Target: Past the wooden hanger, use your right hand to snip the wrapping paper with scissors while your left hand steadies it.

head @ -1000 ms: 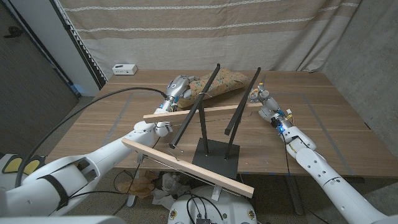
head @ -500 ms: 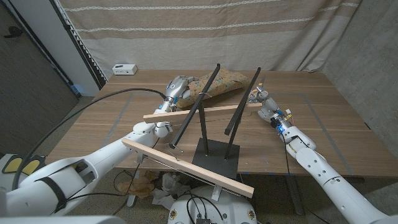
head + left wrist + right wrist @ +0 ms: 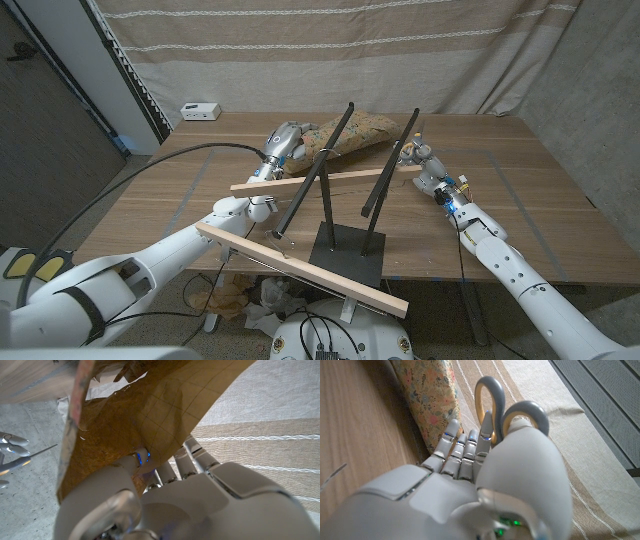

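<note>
The floral wrapping paper [image 3: 355,133] stands curved on the table's far side, beyond the wooden hanger [image 3: 320,180]. My left hand [image 3: 286,137] holds the paper's left end; in the left wrist view its fingers [image 3: 175,462] lie against the brown gridded underside of the paper [image 3: 150,405]. My right hand [image 3: 420,158] grips scissors [image 3: 413,139] at the paper's right end. In the right wrist view the grey and yellow scissor handles [image 3: 507,412] sit on my right hand [image 3: 470,480], with the floral paper [image 3: 427,397] just ahead. The blades are hidden.
A black stand [image 3: 345,250] with two slanted black rods holds the wooden bars in the table's middle. A long wooden slat [image 3: 300,270] runs along the near edge. A small white box [image 3: 200,110] sits at the far left corner. Curtain hangs behind.
My right hand with the scissors has shifted slightly left toward the paper's right end. The left hand and paper have stayed put.
</note>
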You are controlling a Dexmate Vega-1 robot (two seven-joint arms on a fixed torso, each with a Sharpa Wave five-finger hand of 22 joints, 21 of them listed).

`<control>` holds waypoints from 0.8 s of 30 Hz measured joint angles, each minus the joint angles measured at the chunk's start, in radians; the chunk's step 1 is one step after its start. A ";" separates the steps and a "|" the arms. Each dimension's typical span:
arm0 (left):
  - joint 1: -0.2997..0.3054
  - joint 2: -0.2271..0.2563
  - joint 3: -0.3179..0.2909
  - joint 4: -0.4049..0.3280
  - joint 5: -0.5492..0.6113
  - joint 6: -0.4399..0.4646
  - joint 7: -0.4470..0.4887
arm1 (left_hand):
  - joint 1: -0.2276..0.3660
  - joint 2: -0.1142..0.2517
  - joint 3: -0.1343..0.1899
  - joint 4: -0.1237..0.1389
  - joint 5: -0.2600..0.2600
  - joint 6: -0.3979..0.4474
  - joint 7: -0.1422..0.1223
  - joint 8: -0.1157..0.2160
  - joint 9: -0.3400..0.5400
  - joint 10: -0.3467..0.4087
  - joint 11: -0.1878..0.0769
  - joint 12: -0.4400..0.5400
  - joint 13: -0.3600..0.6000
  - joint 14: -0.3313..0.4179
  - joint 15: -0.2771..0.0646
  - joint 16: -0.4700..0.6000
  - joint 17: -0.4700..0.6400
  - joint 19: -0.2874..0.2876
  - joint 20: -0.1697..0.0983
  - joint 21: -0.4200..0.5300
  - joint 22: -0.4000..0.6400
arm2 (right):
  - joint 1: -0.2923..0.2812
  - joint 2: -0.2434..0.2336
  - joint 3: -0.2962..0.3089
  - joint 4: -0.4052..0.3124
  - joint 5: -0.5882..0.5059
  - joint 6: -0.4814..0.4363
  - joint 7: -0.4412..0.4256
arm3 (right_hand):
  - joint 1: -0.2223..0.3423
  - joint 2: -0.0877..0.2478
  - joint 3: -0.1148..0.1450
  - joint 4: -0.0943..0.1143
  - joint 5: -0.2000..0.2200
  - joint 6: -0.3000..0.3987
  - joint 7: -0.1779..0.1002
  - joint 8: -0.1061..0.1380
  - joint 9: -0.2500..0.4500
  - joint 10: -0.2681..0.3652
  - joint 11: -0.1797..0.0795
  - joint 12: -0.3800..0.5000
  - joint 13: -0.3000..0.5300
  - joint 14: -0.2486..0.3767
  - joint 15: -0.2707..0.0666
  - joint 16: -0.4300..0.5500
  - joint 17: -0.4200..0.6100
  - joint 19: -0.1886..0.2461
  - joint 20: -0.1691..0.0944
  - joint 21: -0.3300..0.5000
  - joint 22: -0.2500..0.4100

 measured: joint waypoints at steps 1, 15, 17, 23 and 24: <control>0.000 0.000 0.000 0.000 0.001 0.001 0.000 | 0.000 0.000 0.000 0.000 0.000 0.000 0.000 0.000 0.000 0.000 0.000 0.000 0.000 0.000 0.000 0.000 0.000 0.000 0.000 0.000 0.000 | 0.001 0.001 0.000 0.002 0.000 0.000 0.000 | -0.005 0.005 0.000 0.000 0.014 0.000 0.000 0.000 0.000 0.000 0.000 -0.004 0.000 0.000 0.000 -0.004 0.003 0.000 0.000 0.000 0.000; 0.001 -0.001 -0.002 -0.007 0.007 0.008 -0.001 | 0.000 0.000 0.000 0.000 0.000 0.000 0.000 -0.001 -0.005 0.000 0.000 0.000 0.003 0.000 0.000 0.000 0.000 0.000 0.000 0.000 0.000 | 0.019 0.009 0.004 0.025 0.011 -0.006 0.042 | -0.046 0.046 0.000 0.000 0.140 0.025 -0.025 -0.082 0.081 -0.011 -0.012 -0.042 0.003 -0.009 0.020 -0.037 0.009 -0.029 0.018 -0.002 0.002; 0.000 -0.002 -0.001 -0.007 0.008 0.008 -0.003 | 0.000 0.000 0.000 0.000 0.000 -0.002 0.001 -0.002 -0.005 0.000 0.000 0.000 0.006 0.000 0.000 0.000 0.000 0.000 0.000 0.000 0.000 | 0.022 0.007 0.004 0.028 0.004 -0.002 0.047 | -0.049 0.048 0.000 0.000 0.142 0.025 -0.025 -0.075 0.083 -0.011 -0.012 -0.042 0.003 -0.011 0.022 -0.037 0.009 -0.038 0.019 0.004 0.004; -0.002 -0.003 -0.001 -0.006 0.008 0.008 -0.005 | 0.000 0.000 0.000 0.000 0.000 -0.002 0.001 -0.002 -0.005 0.000 0.000 0.000 0.003 0.000 0.000 0.000 0.000 0.000 0.000 0.000 0.000 | 0.028 -0.003 0.004 0.030 -0.011 0.006 0.053 | -0.049 0.048 0.000 0.000 0.155 0.025 -0.025 -0.053 0.099 -0.020 -0.021 -0.045 0.007 -0.011 0.022 -0.037 0.018 -0.053 0.018 0.019 0.012; -0.002 -0.003 -0.001 -0.006 0.008 0.008 -0.006 | 0.000 0.000 0.000 0.000 0.000 -0.002 0.001 -0.002 -0.005 0.000 0.000 0.000 0.002 0.000 0.000 0.000 0.000 0.000 0.000 0.000 0.000 | 0.030 -0.005 0.004 0.031 -0.011 0.006 0.053 | -0.049 0.048 0.000 0.000 0.155 0.025 -0.025 -0.053 0.099 -0.022 -0.023 -0.049 0.007 -0.011 0.022 -0.037 0.018 -0.054 0.018 0.021 0.012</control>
